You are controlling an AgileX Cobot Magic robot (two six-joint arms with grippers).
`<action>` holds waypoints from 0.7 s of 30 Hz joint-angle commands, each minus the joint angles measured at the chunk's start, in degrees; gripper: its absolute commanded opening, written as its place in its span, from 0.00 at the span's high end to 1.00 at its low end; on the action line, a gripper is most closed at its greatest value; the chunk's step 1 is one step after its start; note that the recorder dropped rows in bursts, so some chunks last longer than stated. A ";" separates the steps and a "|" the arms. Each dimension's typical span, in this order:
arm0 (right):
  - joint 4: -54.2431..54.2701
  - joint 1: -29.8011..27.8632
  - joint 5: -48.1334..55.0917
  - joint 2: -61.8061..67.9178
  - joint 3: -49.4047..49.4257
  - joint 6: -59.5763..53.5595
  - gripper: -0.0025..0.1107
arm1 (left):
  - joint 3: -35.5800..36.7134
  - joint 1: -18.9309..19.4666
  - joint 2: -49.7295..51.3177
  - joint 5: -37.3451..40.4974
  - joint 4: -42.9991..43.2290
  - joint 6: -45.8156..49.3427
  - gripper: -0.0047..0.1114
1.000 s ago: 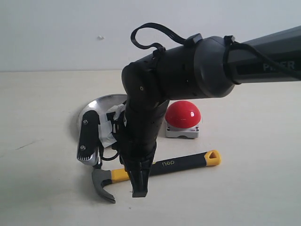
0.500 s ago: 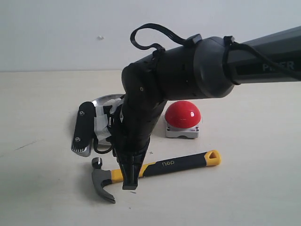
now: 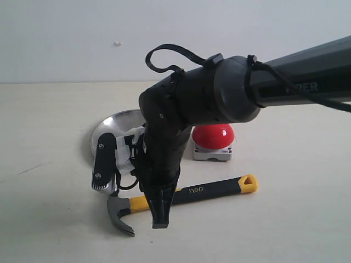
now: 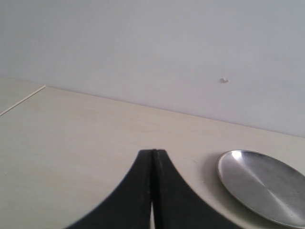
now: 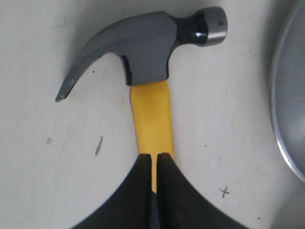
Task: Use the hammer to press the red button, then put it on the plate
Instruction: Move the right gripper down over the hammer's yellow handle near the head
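The hammer (image 3: 211,188) lies flat on the table with its steel head (image 5: 147,52) to the left and its yellow looped end to the right. My right gripper (image 3: 159,222) points straight down over the yellow neck of the handle, just behind the head. Its fingertips (image 5: 153,155) stand only a narrow slit apart, and the handle below is wider than that slit, so nothing is held. The red button (image 3: 215,133) sits on its grey base behind the handle. The silver plate (image 3: 112,123) lies at the back left. My left gripper (image 4: 153,151) is shut and empty, well away from the plate (image 4: 259,183).
The right arm's thick black body and its wrist camera (image 3: 104,161) cover part of the plate and the button's left side. The plate's rim (image 5: 290,95) lies close to the hammer's striking face. A pale wall stands behind the table.
Half a second ago the right gripper stood higher and further left; now it has come back down over the handle near the head. The hammer, button and plate have not moved.
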 commanded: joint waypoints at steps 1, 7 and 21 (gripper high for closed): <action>0.00 0.19 -0.32 0.05 -0.46 1.97 0.92 | 0.20 0.10 -0.34 -0.10 -0.21 -0.52 0.96; 0.00 0.19 1.38 -0.06 -0.46 1.97 0.92 | 0.20 0.10 -0.34 -0.10 -0.21 -0.52 0.96; 1.59 0.19 3.39 -0.06 -0.46 4.64 0.92 | 0.20 0.10 -0.34 -0.10 -0.21 -0.52 0.96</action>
